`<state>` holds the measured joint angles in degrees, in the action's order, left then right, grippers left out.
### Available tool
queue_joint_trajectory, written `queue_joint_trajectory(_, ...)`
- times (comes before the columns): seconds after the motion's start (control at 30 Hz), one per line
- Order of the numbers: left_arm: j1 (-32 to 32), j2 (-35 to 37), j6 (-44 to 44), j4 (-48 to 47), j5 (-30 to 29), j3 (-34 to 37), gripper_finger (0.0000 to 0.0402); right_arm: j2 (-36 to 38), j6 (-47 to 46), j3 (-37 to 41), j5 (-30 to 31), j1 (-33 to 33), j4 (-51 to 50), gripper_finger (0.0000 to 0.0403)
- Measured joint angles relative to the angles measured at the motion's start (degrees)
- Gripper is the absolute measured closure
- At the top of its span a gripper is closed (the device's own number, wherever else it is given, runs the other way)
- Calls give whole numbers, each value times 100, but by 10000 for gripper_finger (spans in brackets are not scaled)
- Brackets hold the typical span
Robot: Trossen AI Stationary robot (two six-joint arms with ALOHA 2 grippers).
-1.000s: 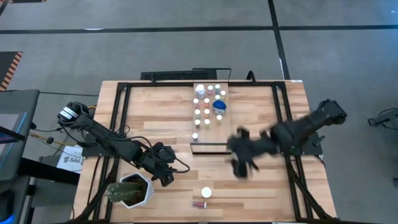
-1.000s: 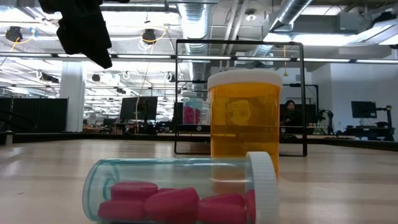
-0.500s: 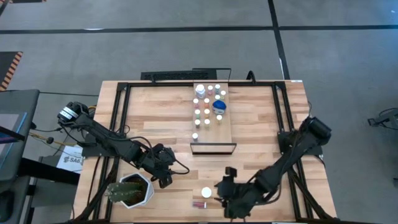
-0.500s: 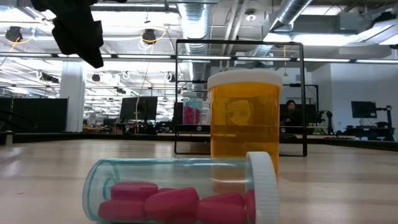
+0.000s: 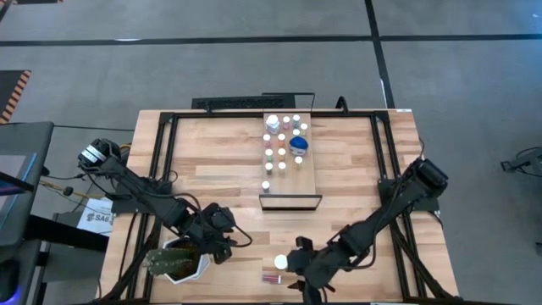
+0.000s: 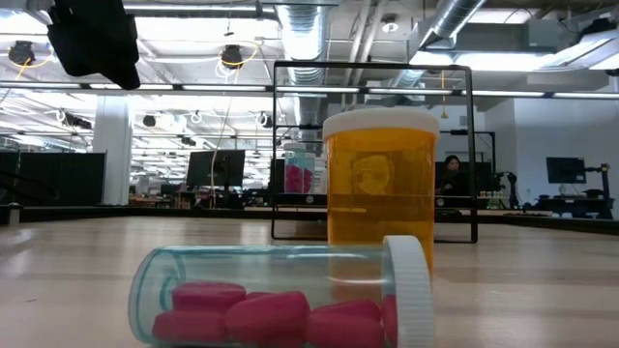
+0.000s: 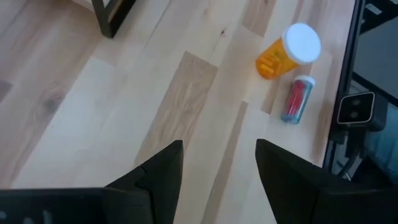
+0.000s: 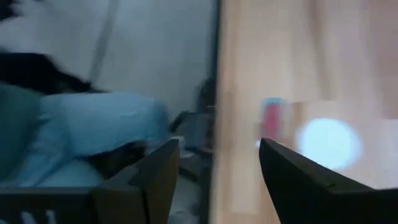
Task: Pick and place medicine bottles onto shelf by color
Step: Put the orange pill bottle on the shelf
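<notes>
An orange medicine bottle (image 5: 281,263) with a white cap stands upright near the table's near edge. Just nearer lies a clear vial of pink pills (image 5: 273,277) on its side. Both show close up in the low view, the orange bottle (image 6: 379,188) behind the vial (image 6: 280,295). Several more bottles (image 5: 282,140) stand on the shelf (image 5: 309,174). My right gripper (image 5: 296,269) hangs open just right of the orange bottle, touching nothing; its wrist view is blurred. My left gripper (image 5: 227,243) is open beside the plant pot, and its wrist view shows the orange bottle (image 7: 289,53) and the vial (image 7: 295,99) farther off.
A white hexagonal plant pot (image 5: 178,260) stands at the near left corner, right by my left gripper. The shelf's dark frame (image 5: 290,202) stands upright at its near short end. Black rails (image 5: 161,161) run along the table's sides.
My right gripper has swept from beside the shelf's near end toward the table's near edge and down, ending just right of the orange bottle, still open. My left gripper has drifted a little toward the plant pot. The bottles have not moved.
</notes>
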<state>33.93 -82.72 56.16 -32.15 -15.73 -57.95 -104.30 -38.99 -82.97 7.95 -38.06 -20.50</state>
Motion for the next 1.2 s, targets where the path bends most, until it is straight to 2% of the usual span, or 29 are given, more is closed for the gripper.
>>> queue_joint_trajectory(0.1, 0, 0, 52, 5, -4, 0, 214, 1, -1, 3, -493, 63, 160, 154)
queue_joint_trajectory(0.2, -2, 0, 58, 21, -87, 0, 214, -4, 25, 4, -686, 87, 213, 139)
queue_joint_trajectory(0.43, 0, 0, 68, 20, -165, 0, 214, -4, 440, 1, -627, 199, 302, 92)
queue_joint_trajectory(0.67, 2, 0, 54, 16, -222, 0, 214, -6, 468, 4, -631, 175, 918, 78)
queue_joint_trajectory(0.8, 2, 0, 50, 13, -230, 0, 214, -4, 627, -1, -240, 177, 1077, 82)
queue_joint_trajectory(0.93, 2, 0, 50, -7, -274, 0, 214, -6, 931, 1, 423, 260, 113, 84)
queue_joint_trajectory(1.0, 2, 0, 48, -13, -280, 0, 214, -45, 906, 1, 509, 342, -301, 84)
queue_joint_trajectory(1.1, 2, 0, 48, -13, -282, 0, 214, -239, 1081, 19, 576, 431, -407, 83)
queue_joint_trajectory(1.2, 2, 0, 48, -43, -302, 0, 214, -474, 1444, -20, 593, 448, -131, 83)
